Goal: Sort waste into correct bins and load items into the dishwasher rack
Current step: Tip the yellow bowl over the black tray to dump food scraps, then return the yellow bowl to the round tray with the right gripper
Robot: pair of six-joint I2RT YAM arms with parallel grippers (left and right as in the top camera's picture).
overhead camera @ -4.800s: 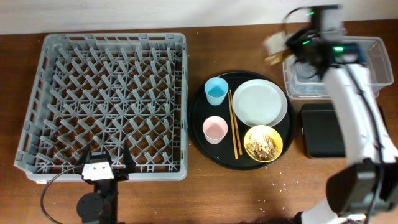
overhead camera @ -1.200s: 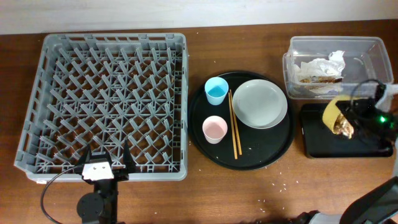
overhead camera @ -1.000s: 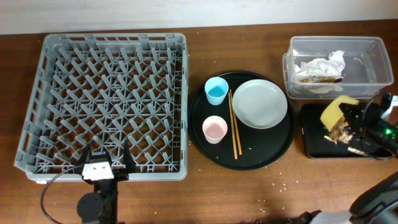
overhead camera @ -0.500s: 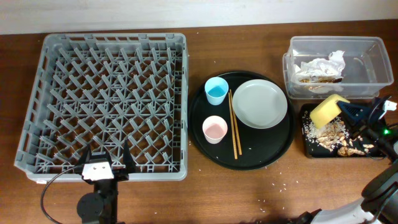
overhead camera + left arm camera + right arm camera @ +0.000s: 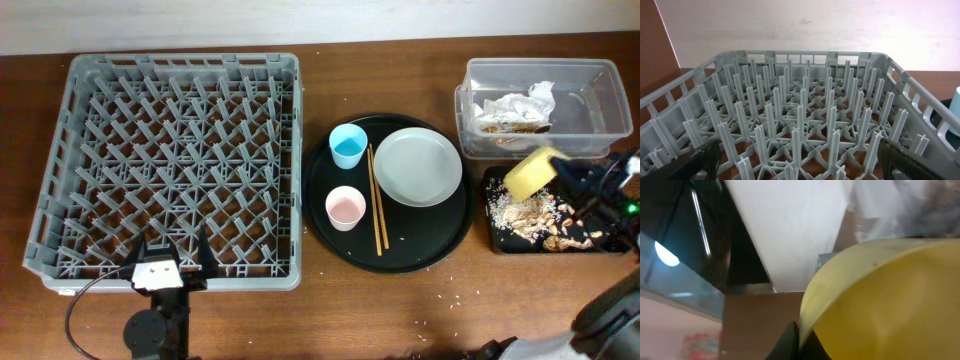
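My right gripper (image 5: 566,174) is shut on the rim of the yellow bowl (image 5: 530,170), held tipped on its side over the shallow black tray (image 5: 497,232); the bowl fills the lower right of the right wrist view (image 5: 890,305). Brown-beige food scraps (image 5: 530,210) lie in that tray. The clear tub (image 5: 600,85) holds crumpled white napkins (image 5: 515,105). The grey plate (image 5: 417,166), blue cup (image 5: 348,146), pink cup (image 5: 346,208) and chopsticks (image 5: 375,200) rest on the round black tray (image 5: 440,255). The grey rack (image 5: 170,165) is at left; my left gripper (image 5: 800,162) is open at its near edge.
The rack's upright pegs (image 5: 800,115) fill the left wrist view. Small rice-like crumbs (image 5: 455,295) lie on the brown table in front of the round tray. The wall runs along the table's far edge.
The right gripper tipped the yellow bowl over the shallow black tray and the food scraps fell out into it. The bowl has since risen slightly. The left arm has not moved.
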